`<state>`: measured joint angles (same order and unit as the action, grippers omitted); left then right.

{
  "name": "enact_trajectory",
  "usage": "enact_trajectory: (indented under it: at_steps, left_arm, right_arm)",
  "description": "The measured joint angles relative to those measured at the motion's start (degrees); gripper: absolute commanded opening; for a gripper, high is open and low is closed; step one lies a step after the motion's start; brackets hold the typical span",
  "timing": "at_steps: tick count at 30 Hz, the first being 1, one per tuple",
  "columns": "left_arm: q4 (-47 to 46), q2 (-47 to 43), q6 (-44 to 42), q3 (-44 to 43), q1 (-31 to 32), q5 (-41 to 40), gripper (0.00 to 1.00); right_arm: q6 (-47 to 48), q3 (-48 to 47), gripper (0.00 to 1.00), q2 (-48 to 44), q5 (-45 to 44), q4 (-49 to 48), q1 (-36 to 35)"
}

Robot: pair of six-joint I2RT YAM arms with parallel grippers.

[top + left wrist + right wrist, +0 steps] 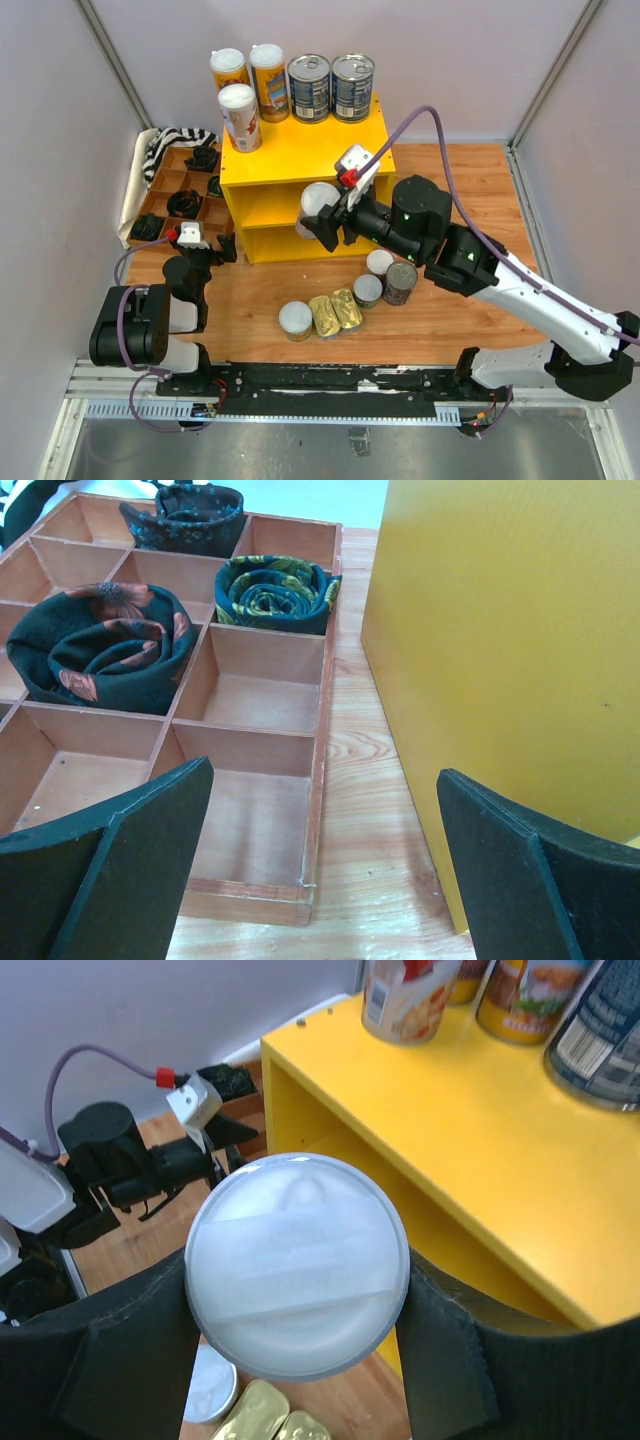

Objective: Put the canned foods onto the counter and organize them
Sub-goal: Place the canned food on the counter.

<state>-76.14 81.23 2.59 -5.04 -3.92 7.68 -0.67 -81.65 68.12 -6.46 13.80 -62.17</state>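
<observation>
**Top view.**
- Counter [300, 155]: yellow shelf unit at 12 o'clock on the table [460, 190].
- On its top, far edge: three tall white-lidded tins [240, 117] toward 10 o'clock and two silver-topped cans [310, 87] toward 12 o'clock. The near part of the top is bare.
- Right gripper [322, 218]: in front of the upper shelf opening, clamped on a white-lidded can [318, 198] with its lid facing up.
- Loose stock at 6 o'clock of the counter: three round cans [382, 277], one short white-lidded can [295, 320] and two gold-topped tins [335, 310].
- Left gripper [205, 250]: at 8 o'clock of the counter, just beside the divided tray [172, 183], carrying nothing.

**Left wrist view.**
- Fingers [120, 870] spread wide with the tray's edge, bare wood and the counter's side wall between them.
- Tray at 10 o'clock, with rolled cloths [100, 655] in some compartments.
- The counter's side wall is at 2 o'clock.

**Right wrist view.**
- Both fingers [130, 1350] press the sides of the can, whose round lid fills the centre.
- Counter top at 2 o'clock, with the bases of the standing tins at its far edge.
- Gold-topped tins at 6 o'clock, below.

**Step in hand (judged).** One can is being carried to the counter and has not yet been set down. Six items wait on the table.

**Next move (judged).** It calls for clearing the front edge of the top and lowering the can upright onto the bare near strip, apart from the standing tins, before the jaws let go.
</observation>
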Motion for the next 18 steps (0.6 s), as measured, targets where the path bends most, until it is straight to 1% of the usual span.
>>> enact_trajectory:
  at_steps: [4, 7, 10, 15, 18]
  left_arm:
    - [0.00, 0.00, 0.00, 0.00, 0.00, 0.00, 1.00]
    - [0.00, -0.02, 0.00, 0.00, 0.00, 0.00, 1.00]
    - [0.00, -0.02, 0.00, 0.00, 0.00, 0.00, 1.00]
    - [0.00, 0.00, 0.00, 0.00, 0.00, 0.00, 1.00]
    - [0.00, -0.02, 0.00, 0.00, 0.00, 0.00, 1.00]
  right_arm:
    - [2.67, -11.41, 0.01, 5.57, 0.57, 5.07, 0.09]
    - [3.80, -19.89, 0.01, 10.25, 1.55, 8.28, 1.38]
    - [4.85, -26.47, 0.01, 14.21, 1.66, 11.06, 2.75]
    - [7.04, -40.48, 0.01, 23.54, 1.77, 16.28, 4.85]
    - [7.89, -46.99, 0.00, 28.33, 2.38, 18.32, 6.40]
